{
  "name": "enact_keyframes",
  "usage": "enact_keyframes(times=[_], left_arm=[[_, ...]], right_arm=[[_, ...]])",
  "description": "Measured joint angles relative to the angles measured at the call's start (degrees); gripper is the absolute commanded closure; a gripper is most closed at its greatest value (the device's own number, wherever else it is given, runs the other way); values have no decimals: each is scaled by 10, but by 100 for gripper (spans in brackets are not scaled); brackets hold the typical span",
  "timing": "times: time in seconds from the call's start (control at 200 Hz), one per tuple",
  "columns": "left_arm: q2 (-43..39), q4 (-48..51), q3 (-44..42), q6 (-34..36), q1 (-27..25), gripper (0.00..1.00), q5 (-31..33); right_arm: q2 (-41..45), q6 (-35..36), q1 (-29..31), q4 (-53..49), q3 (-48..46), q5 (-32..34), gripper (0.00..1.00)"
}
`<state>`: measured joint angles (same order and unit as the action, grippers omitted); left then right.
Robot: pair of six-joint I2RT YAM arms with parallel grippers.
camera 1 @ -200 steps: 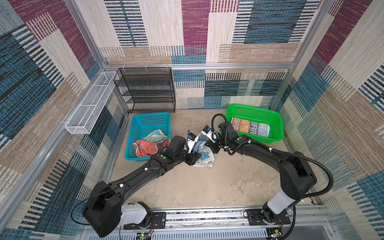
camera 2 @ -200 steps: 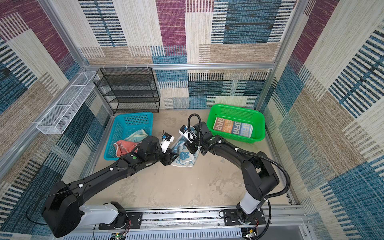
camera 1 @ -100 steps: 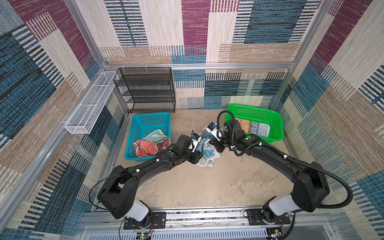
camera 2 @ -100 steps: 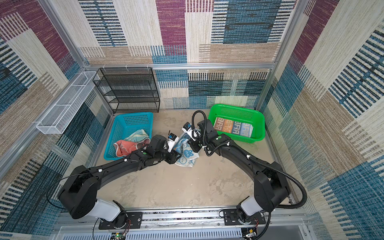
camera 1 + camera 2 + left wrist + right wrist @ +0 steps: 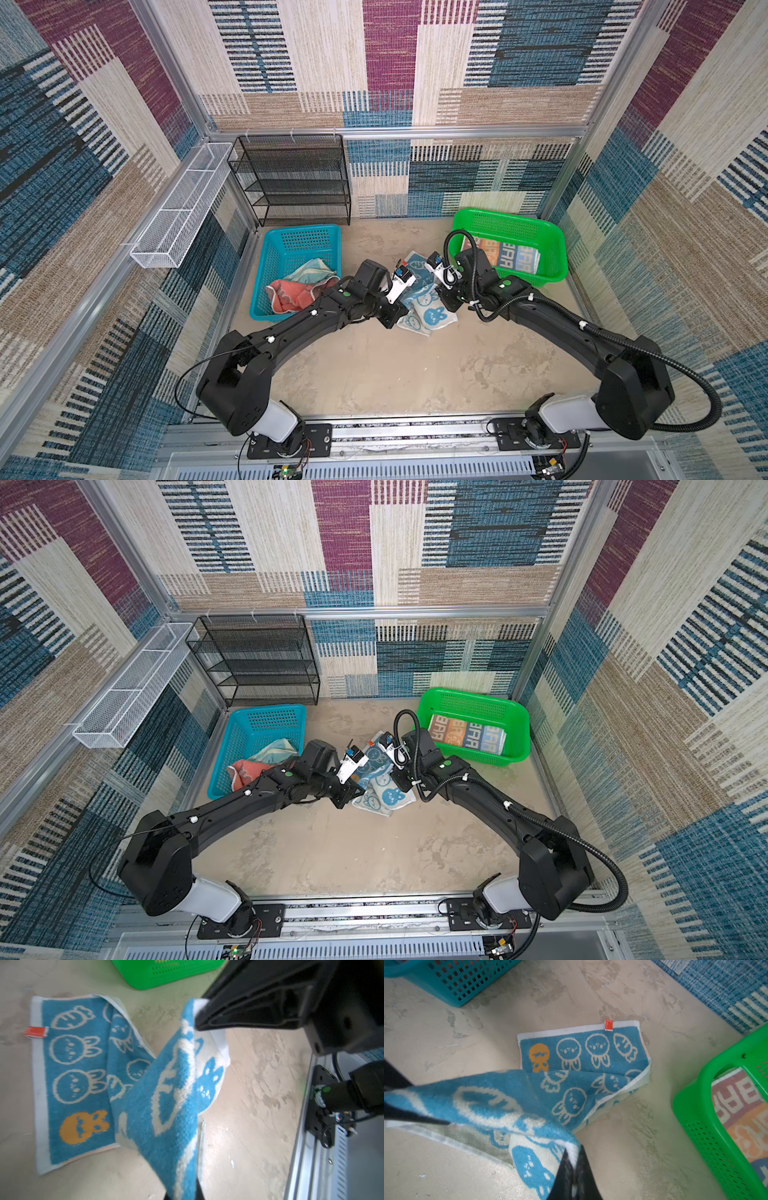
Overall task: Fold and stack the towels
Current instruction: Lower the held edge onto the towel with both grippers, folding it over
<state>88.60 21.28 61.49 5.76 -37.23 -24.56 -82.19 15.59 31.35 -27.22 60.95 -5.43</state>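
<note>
- Jaws of the left gripper [image 5: 182, 1196] are pinched shut on a raised fold of the rabbit towel [image 5: 83, 1076]. The fingers run off the edge of the left wrist view, and in both top views they show at the towel.
- On the right gripper [image 5: 573, 1178] the jaws are closed tight on a white-hemmed corner of the same towel. The cloth nearest that lens is blurred.
- The rabbit towel is at the middle of the tabletop [image 5: 374, 365], between the two baskets. Its near part is held up between the two grippers with the pale reverse showing. Its far part lies flat, with a red tag [image 5: 608, 1024] on the far hem.
- A blue basket [image 5: 299, 243] stands along the tabletop's left edge. It holds a crumpled coral towel [image 5: 291, 297], whose near end is hidden by the left arm, and a bunched pale towel [image 5: 311, 270] behind it.
- A green basket [image 5: 498, 224] stands in the far right corner. The lettered towel [image 5: 515, 259] lies flat inside it, with its near left end crossed by the right arm's cable loop.
- A black wire shelf [image 5: 291, 183] stands at the far edge, toward the left corner.
- A second ago the left jaws stood apart beside the towel, and now they grip it. The right grip is unchanged, and both baskets and their towels lie as before.
</note>
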Motion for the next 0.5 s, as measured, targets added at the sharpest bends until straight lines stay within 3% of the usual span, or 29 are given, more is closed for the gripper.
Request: enact_keyframes(times=[0.14,0.275,0.371,0.441,0.501], left_arm=[[61,69,21,31,10,100,-8],[97,71,23,31,31,100,22],[113,39,23,11,55,87,61],[124,26,25,-12,71,75,93],[131,37,26,-28,77,72,125]], right_arm=[[-53,4,-15,7,1,-9,100],[-117,4,-37,15,20,-31,100],[-160,1,-47,30,38,-38,96],[-189,-3,-49,43,52,-37,88],[-210,-8,-53,55,62,-23,80]])
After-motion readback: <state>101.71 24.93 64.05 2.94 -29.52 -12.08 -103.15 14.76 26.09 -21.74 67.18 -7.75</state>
